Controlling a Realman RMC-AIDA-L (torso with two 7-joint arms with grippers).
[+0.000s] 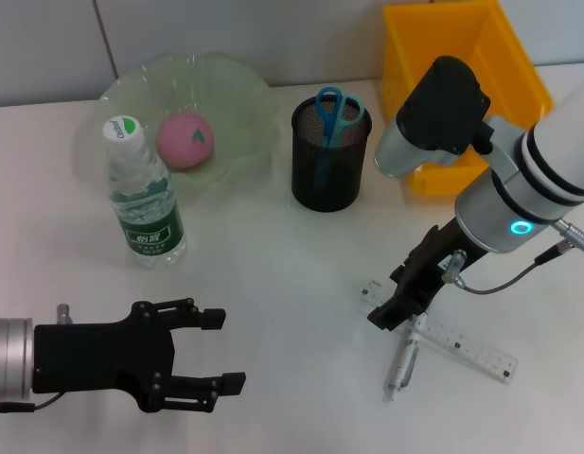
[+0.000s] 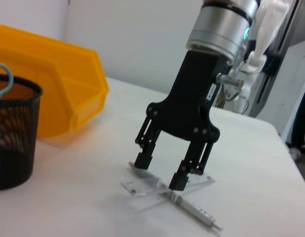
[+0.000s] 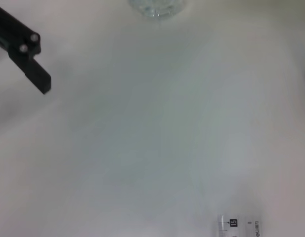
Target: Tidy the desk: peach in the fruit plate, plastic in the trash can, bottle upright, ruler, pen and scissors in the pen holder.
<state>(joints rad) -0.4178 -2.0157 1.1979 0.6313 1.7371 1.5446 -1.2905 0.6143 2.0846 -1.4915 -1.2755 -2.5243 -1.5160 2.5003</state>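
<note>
My right gripper (image 1: 391, 307) is open, its tips low over the far left end of the clear ruler (image 1: 462, 345), where a silver pen (image 1: 402, 364) crosses it. The left wrist view shows this gripper (image 2: 162, 172) straddling the ruler (image 2: 137, 186) and the pen (image 2: 194, 211). My left gripper (image 1: 221, 350) is open and empty at the front left. The water bottle (image 1: 145, 194) stands upright. The pink peach (image 1: 185, 140) lies in the green plate (image 1: 235, 95). Blue scissors (image 1: 329, 109) stand in the black mesh pen holder (image 1: 327, 161). Some plastic shows.
A yellow bin (image 1: 462, 57) stands at the back right, behind the right arm. The right wrist view shows a left gripper finger (image 3: 23, 54), the bottle's base (image 3: 157, 6) and the ruler's end (image 3: 239, 226) on the white table.
</note>
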